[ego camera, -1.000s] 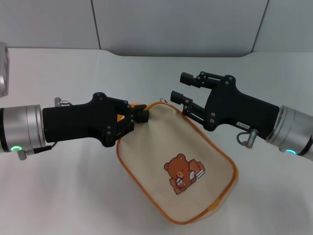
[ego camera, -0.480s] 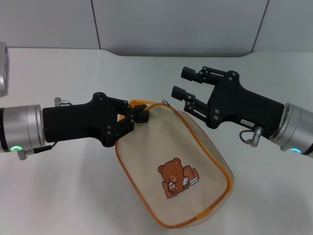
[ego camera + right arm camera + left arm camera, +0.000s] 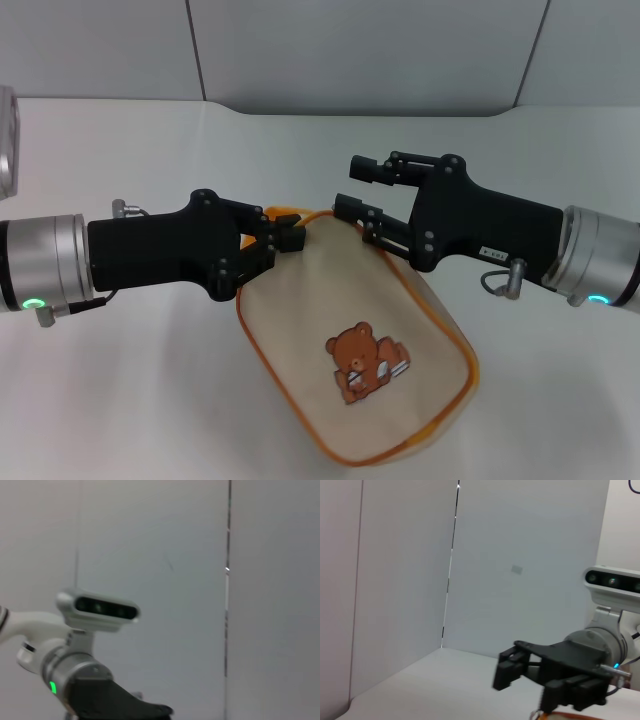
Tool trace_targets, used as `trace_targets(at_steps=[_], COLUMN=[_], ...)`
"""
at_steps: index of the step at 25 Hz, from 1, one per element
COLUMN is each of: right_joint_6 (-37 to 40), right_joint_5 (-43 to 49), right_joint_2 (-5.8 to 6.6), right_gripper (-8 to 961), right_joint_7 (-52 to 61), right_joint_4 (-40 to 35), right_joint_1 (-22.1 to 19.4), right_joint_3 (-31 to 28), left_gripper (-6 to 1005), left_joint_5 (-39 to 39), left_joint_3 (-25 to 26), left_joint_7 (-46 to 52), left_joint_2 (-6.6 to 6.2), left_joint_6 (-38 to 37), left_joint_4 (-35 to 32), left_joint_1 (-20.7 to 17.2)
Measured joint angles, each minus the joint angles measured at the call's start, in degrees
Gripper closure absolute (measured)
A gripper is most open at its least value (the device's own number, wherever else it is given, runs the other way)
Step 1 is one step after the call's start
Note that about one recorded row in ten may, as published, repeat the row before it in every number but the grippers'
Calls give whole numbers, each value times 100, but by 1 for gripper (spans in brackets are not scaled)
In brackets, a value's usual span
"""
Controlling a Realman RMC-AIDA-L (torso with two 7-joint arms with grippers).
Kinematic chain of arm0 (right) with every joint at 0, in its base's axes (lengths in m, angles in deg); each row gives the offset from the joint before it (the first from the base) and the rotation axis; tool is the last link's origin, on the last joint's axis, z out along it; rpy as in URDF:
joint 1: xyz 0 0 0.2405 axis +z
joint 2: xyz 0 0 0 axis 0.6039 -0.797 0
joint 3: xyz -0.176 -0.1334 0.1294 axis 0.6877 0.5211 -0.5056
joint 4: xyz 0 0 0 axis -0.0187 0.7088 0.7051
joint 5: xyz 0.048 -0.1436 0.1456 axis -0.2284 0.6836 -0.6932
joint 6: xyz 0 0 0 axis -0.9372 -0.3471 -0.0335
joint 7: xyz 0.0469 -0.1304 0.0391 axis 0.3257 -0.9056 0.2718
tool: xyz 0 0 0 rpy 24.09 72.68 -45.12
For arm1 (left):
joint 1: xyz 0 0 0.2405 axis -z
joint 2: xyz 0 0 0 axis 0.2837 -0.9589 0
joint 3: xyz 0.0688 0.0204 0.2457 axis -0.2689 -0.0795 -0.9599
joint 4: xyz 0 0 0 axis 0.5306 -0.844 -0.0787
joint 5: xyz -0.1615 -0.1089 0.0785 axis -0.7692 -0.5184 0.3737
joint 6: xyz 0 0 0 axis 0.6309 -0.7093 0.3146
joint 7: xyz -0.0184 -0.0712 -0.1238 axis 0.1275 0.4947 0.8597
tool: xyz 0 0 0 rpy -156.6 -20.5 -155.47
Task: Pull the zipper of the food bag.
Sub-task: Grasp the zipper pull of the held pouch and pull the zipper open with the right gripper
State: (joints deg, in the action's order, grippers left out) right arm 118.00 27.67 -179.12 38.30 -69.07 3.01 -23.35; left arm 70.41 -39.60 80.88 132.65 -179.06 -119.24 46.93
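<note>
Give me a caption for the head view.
Left pincer holds the cream food bag while the open right pincer nears it.

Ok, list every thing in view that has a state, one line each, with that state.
Cream canvas food bag with orange piping and a brown bear patch: lifted at one corner, hanging tilted, bear side up.
Zipper: pull tab not visible; open or closed, cannot tell.
Black left gripper: shut on the bag's orange top corner.
Black right gripper: open, fingers spread by the bag's top edge, gripping nothing.
</note>
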Motion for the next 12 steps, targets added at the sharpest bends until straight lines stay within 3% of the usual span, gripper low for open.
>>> trace_targets(at_steps=[7, 12], right_joint_6=[-542, -69], right_joint_5=[-18, -23], right_joint_2=[16, 15], right_gripper=[507, 507], right_joint_7=[696, 1072], right_joint_4=[-255, -555], right_joint_1=[-105, -223], right_joint_3=[-64, -24], left_gripper=[936, 935], left_joint_5=[0, 0], left_joint_3=[9, 9], left_joint_7=[-1, -1], left_joint_2=[-10, -15], left_joint_6=[-9, -9], left_joint_4=[0, 3], left_joint_1=[-20, -22])
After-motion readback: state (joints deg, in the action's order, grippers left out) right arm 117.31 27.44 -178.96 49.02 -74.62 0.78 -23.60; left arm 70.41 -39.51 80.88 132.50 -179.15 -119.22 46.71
